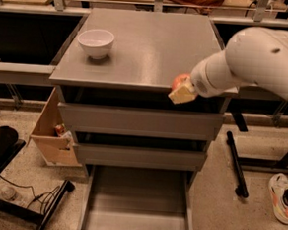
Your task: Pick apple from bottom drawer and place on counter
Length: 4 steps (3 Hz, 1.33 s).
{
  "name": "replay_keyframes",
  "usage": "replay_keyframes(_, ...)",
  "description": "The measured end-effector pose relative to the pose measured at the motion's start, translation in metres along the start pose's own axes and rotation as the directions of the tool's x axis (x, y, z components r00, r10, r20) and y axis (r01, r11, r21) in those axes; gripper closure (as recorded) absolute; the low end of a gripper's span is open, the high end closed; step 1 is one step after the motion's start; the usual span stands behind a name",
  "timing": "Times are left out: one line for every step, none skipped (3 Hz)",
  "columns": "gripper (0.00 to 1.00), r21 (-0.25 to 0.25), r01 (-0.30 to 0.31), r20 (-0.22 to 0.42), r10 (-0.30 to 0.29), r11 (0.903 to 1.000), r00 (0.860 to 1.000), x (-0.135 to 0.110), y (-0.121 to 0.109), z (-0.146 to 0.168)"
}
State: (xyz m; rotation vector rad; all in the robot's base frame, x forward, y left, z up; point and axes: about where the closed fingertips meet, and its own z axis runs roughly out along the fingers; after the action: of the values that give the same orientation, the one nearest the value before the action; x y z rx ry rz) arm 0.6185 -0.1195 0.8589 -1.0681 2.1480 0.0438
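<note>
My gripper (181, 90) is shut on the red apple (179, 82) and holds it at the front edge of the counter (149, 43), right of middle, about level with the top. The white arm reaches in from the upper right. The bottom drawer (137, 205) is pulled out below the cabinet and its grey tray is bare. The two upper drawers are closed.
A white bowl (96, 43) stands on the counter's left rear part. A small wooden box (53, 135) with items sits left of the cabinet. Cables and a dark stand lie on the floor at lower left. A shoe (281, 196) and a black post are at right.
</note>
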Motion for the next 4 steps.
replay_keyframes(1.0,0.023,-0.004,0.07,0.003,0.9997,0.998,-0.07,-0.035,0.019)
replay_keyframes(1.0,0.0,-0.023,0.135,0.023,0.9997,0.991,-0.11,-0.068,0.052)
replay_keyframes(1.0,-0.063,-0.093,0.121,0.1,0.9937,0.988,-0.109,-0.093,0.106)
replay_keyframes(1.0,-0.106,-0.177,0.096,0.187,0.9785,0.978,-0.098,-0.114,0.144)
